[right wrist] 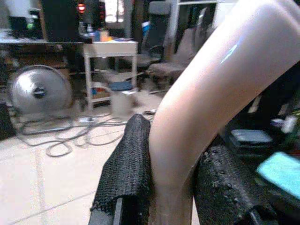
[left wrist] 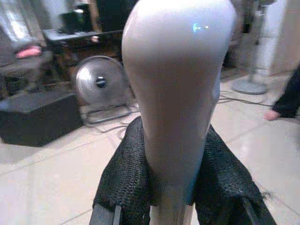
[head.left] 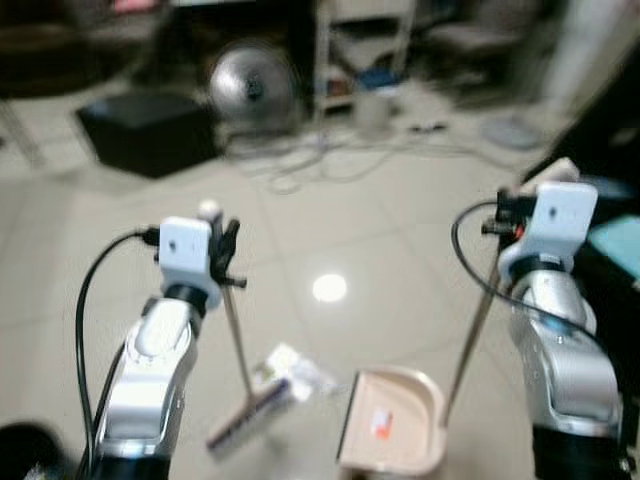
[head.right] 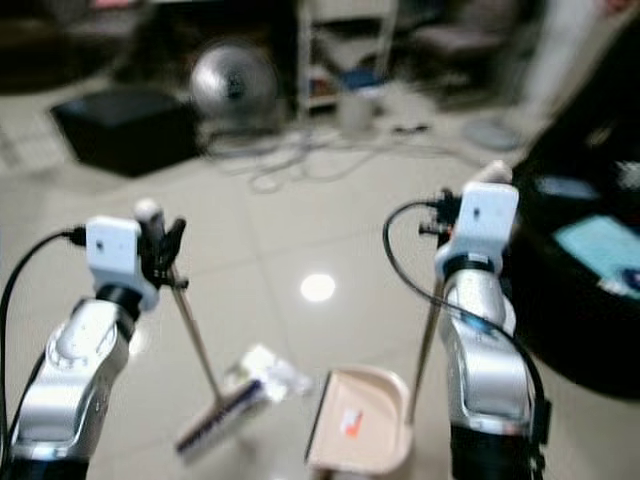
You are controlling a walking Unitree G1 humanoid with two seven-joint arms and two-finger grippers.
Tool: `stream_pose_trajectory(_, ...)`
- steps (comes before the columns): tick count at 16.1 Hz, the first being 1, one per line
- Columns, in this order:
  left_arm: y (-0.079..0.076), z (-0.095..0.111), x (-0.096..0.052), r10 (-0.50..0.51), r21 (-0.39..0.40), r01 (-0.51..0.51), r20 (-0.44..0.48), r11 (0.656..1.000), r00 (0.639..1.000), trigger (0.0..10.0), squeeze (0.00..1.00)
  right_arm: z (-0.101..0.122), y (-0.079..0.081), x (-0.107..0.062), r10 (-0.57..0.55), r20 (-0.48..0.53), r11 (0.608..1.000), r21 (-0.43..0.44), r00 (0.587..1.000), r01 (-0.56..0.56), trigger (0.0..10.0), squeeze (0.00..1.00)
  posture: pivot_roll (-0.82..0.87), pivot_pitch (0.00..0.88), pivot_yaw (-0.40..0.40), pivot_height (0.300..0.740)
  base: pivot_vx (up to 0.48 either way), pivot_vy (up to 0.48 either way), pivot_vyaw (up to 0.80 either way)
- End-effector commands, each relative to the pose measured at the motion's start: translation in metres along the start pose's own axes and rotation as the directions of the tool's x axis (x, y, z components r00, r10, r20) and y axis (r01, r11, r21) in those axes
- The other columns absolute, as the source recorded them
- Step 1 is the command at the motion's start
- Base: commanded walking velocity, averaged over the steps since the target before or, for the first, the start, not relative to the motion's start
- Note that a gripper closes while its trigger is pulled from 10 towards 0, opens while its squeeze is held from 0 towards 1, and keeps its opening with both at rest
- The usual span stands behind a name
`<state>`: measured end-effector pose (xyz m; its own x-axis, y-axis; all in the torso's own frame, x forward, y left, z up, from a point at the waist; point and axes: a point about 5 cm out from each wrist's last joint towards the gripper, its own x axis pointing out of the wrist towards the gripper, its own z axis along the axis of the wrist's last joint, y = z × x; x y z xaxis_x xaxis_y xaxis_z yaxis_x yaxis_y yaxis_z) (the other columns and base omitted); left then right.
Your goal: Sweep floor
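While both arms reach forward over the pale tiled floor (head.left: 400,230), each holds a long-handled tool. Nearest the robot, the beige dustpan (head.left: 395,420) rests on the tiles with its open mouth toward the broom head (head.left: 250,415), which lies just beside it on the robot's left. A crumpled bit of clear wrapping (head.left: 295,368) sits on the floor touching the far side of the broom head, close to the dustpan's mouth. An orange-and-white sticker is stuck inside the pan.

From the broom head a thin handle slants up to the left end effector (head.left: 228,250), whose black fingers (left wrist: 124,180) are pressed against both sides of the broom's rounded grey grip (left wrist: 176,93). From the pan's back edge a thin rod rises to the right end effector (head.left: 512,212); its fingers (right wrist: 129,168) pinch the curved beige dustpan handle (right wrist: 206,112) between them.

Beyond the tools, a bright ceiling-light reflection (head.left: 329,288) marks the tiles. Farther off, loose cables (head.left: 310,160) lie coiled on the floor in front of a round metal fan (head.left: 252,88), with a black box (head.left: 150,130) to its left and a white shelving unit (head.left: 362,50) to its right. A dark desk (head.right: 590,250) carrying a blue item stands on the robot's right.
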<state>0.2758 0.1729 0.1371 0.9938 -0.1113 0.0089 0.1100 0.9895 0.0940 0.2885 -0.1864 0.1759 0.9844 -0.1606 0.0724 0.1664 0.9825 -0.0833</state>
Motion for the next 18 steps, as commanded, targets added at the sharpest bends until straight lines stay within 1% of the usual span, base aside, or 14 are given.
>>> stream_pose_trajectory(1,0.001,0.012,-0.001,0.017,0.027,-0.019,0.061,0.999,0.998,10.0,0.0,0.001,0.002,0.0,0.03,0.005,0.997,-0.074,1.0,-0.029,10.0,0.0,0.02,0.012,0.005,0.74,0.0,0.0,0.0)
stream_pose_trajectory(3,0.001,0.015,0.0,0.031,0.025,-0.034,0.082,0.999,0.996,10.0,0.0,0.003,-0.001,0.003,-0.002,0.039,0.995,-0.104,0.999,0.006,10.0,0.0,0.02,0.018,0.003,0.74,0.279,0.0,0.0)
stream_pose_trajectory(6,0.005,0.02,0.003,0.057,0.023,-0.06,0.106,0.998,0.993,10.0,0.0,0.006,0.0,0.004,0.033,0.061,0.998,-0.053,0.998,-0.03,10.0,0.0,0.03,0.015,0.004,0.74,0.375,0.0,0.0)
stream_pose_trajectory(7,0.006,0.021,0.004,0.064,0.024,-0.067,0.112,0.997,0.992,10.0,0.0,0.006,0.001,0.004,0.048,0.061,0.997,-0.056,0.997,-0.045,10.0,0.0,0.03,0.014,0.003,0.74,0.42,0.0,0.0)
stream_pose_trajectory(8,0.008,0.022,0.005,0.087,0.023,-0.091,0.118,0.996,0.989,10.0,0.0,0.006,0.004,0.004,0.073,0.054,0.996,-0.057,0.996,-0.07,10.0,0.0,0.03,0.014,0.002,0.74,0.428,0.0,0.56)
stream_pose_trajectory(10,0.009,0.023,0.006,0.097,0.023,-0.101,0.12,0.995,0.988,10.0,0.0,0.006,0.006,0.004,0.088,0.063,0.994,-0.073,0.994,-0.083,10.0,0.0,0.03,0.015,0.002,0.74,0.431,0.0,0.8)
stream_pose_trajectory(11,0.011,0.023,0.006,0.105,0.024,-0.108,0.122,0.994,0.987,10.0,0.0,0.007,0.007,0.004,0.085,0.08,0.992,-0.103,0.993,-0.077,10.0,0.0,0.03,0.02,0.003,0.74,0.428,0.0,0.8)
stream_pose_trajectory(12,0.011,0.022,0.006,0.108,0.025,-0.112,0.123,0.993,0.987,10.0,0.0,0.006,0.006,0.003,0.067,0.09,0.995,-0.075,0.994,-0.061,10.0,0.0,0.03,0.02,0.003,0.74,0.428,0.0,0.0)
stream_pose_trajectory(15,0.012,0.022,0.006,0.124,0.026,-0.128,0.123,0.991,0.985,10.0,0.0,0.006,0.009,0.002,0.119,0.096,0.991,-0.077,0.988,-0.112,10.0,0.0,0.03,0.024,0.002,0.74,0.433,0.0,0.0)
stream_pose_trajectory(16,0.013,0.022,0.005,0.127,0.027,-0.131,0.123,0.991,0.984,10.0,0.0,0.006,0.01,0.001,0.14,0.092,0.986,-0.098,0.986,-0.131,10.0,0.0,0.03,0.024,0.003,0.74,0.431,0.0,0.0)
stream_pose_trajectory(18,0.014,0.021,0.004,0.131,0.028,-0.136,0.118,0.99,0.984,10.0,0.0,0.004,0.016,0.0,0.19,0.08,0.979,-0.095,0.979,-0.182,10.0,0.0,0.03,0.024,0.004,0.74,0.426,0.0,0.63)
